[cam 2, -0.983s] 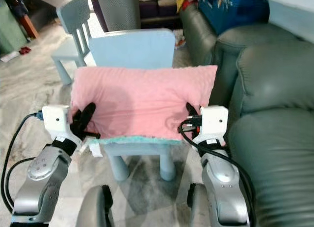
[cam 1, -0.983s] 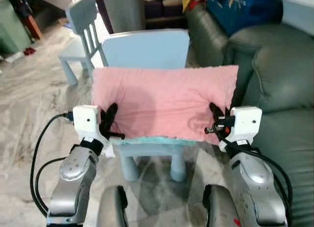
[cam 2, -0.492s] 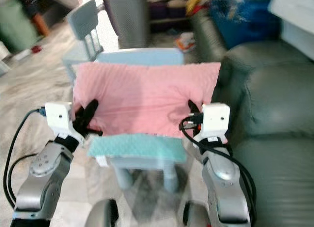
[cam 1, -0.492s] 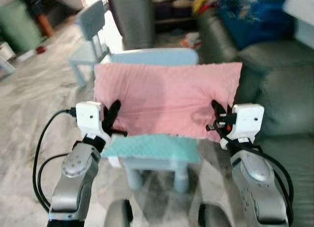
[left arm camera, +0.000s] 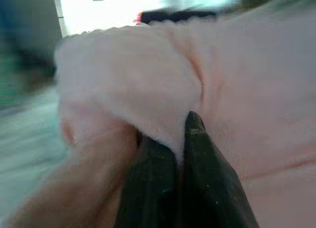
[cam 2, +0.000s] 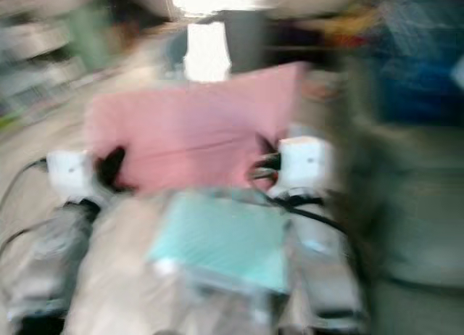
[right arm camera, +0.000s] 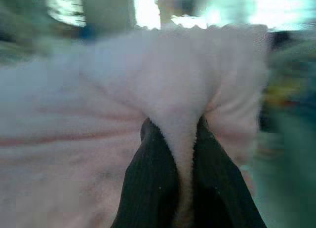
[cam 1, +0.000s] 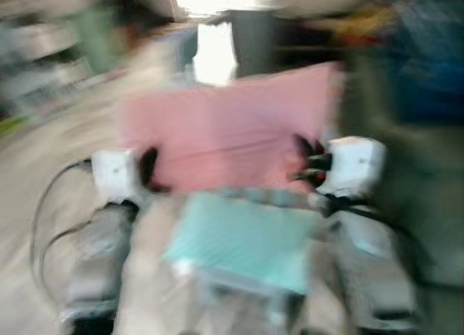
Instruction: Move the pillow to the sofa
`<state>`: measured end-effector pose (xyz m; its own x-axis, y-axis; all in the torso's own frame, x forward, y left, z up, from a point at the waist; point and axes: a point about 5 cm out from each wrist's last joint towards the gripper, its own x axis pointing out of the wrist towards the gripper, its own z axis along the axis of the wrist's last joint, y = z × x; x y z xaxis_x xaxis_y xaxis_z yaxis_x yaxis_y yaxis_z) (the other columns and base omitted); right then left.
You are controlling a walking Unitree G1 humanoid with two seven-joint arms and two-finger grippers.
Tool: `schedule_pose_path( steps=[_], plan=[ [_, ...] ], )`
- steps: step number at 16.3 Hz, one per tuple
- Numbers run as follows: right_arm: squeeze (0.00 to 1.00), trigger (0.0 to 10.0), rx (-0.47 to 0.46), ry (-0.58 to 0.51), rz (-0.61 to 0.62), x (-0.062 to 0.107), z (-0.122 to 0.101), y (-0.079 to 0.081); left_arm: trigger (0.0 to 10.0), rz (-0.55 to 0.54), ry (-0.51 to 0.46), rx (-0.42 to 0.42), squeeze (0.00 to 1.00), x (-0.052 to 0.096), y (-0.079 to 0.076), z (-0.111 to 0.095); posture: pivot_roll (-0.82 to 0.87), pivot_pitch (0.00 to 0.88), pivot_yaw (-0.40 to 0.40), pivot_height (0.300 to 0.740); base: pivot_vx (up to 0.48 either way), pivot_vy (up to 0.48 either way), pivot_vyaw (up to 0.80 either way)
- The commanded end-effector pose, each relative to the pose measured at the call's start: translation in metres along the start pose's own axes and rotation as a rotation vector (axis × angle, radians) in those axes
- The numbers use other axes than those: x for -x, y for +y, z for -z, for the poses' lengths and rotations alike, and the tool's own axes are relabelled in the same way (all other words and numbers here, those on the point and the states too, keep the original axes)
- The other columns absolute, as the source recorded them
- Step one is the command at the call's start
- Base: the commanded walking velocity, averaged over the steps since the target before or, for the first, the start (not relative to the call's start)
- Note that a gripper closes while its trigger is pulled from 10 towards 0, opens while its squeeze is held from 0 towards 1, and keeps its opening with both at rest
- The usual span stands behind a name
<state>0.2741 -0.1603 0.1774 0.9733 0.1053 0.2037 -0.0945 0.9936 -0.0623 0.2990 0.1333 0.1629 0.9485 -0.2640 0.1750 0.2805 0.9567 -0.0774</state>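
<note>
Heavy blur. Pink pillow [cam 1: 225,135] held above pale-blue chair seat [cam 1: 243,237]; left gripper [left arm camera: 180,132] and right gripper [right arm camera: 175,134] each pinching a fold of it.

Pillow [cam 1: 225,128] held up between left gripper [cam 1: 148,168] at its left edge and right gripper [cam 1: 304,157] at its right edge. Chair seat [cam 1: 243,237] nearer, below pillow. Sofa [cam 1: 428,190] at right.

Both arms reach forward, blurred; the left gripper [left arm camera: 178,139] and right gripper [right arm camera: 174,136] each seem pinched shut on pink cloth [cam 1: 225,128].
</note>
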Motion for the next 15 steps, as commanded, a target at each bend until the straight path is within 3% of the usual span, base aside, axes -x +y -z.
schedule_pose_path(
  steps=[1, 15],
  plan=[
    [0.00, 10.0, -0.020, -0.046, 0.000, -0.0049, -0.0103, 0.0057, 10.0, -0.059, 0.017, -0.037, 0.00, 0.0109, 0.0186, 0.0024, -0.12, 0.000, 0.106, 0.740, 0.000, 0.000, 0.00],
    [0.00, 10.0, -0.029, -0.062, -0.006, -0.0104, -0.0177, 0.0068, 10.0, -0.152, 0.079, -0.077, 0.00, 0.0036, 0.0205, 0.0074, -0.11, 0.000, 0.093, 0.740, 0.000, 0.000, 0.00]
  ],
)
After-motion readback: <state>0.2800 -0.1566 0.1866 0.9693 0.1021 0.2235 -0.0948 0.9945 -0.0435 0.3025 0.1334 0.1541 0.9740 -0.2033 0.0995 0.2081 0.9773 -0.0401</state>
